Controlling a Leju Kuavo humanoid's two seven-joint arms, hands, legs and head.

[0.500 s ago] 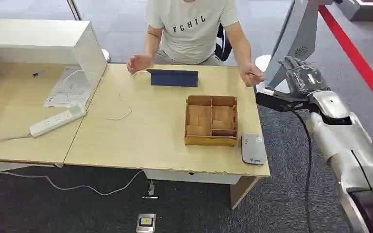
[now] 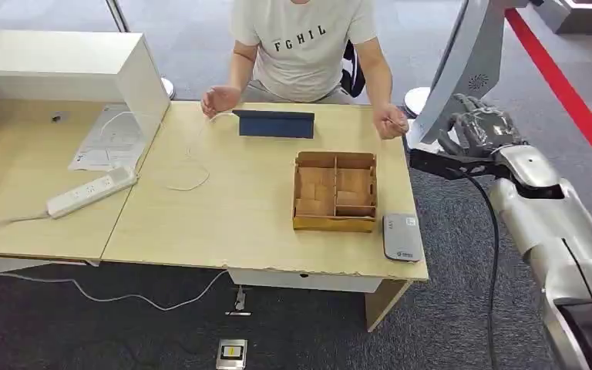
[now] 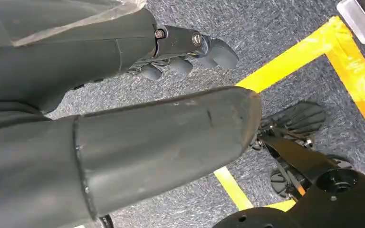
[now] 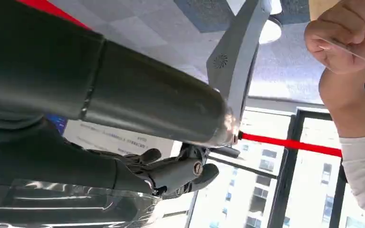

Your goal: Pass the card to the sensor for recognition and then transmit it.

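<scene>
Bright, even indoor light, soft shadows (windows glare in right wrist view).

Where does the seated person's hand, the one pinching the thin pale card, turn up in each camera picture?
Head view: the person's hand is at the table's far right corner, beside the grey slanted post.
Right wrist view: the hand, pinching the card, lies just past that post.
Left wrist view: faces grey carpet and yellow tape.
Shared landmark: the post.
</scene>
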